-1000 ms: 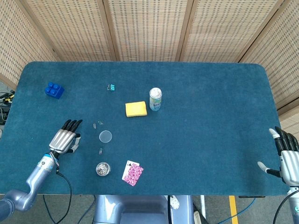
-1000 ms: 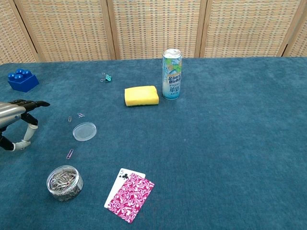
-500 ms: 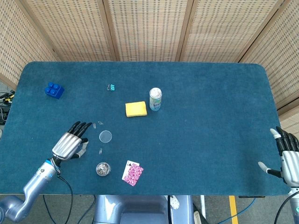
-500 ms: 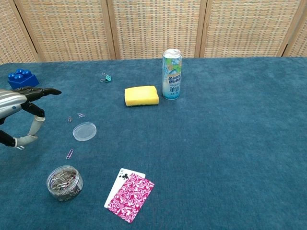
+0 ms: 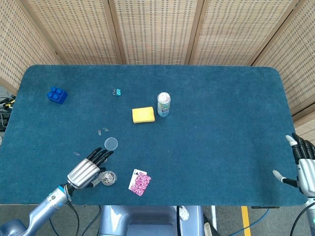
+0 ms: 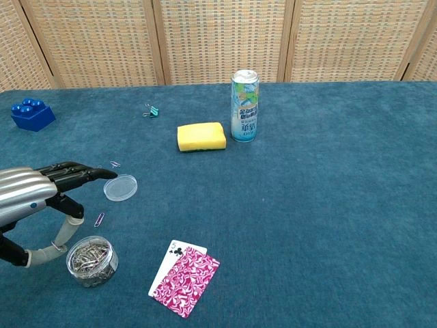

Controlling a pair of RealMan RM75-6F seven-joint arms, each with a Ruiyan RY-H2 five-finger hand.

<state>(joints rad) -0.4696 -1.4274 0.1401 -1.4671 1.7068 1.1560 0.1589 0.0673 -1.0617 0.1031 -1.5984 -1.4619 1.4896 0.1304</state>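
Blue table (image 5: 221, 98): left hand (image 5: 87, 169) over clip jar (image 6: 91, 260).

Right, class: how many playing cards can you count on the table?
2: a pink-backed card near the table's front edge, right of the clip jar, and a face-up club card partly under it. More could be hidden beneath.

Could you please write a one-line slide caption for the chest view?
Left hand pinching a paper clip hovers above a jar of paper clips, near a clear lid.
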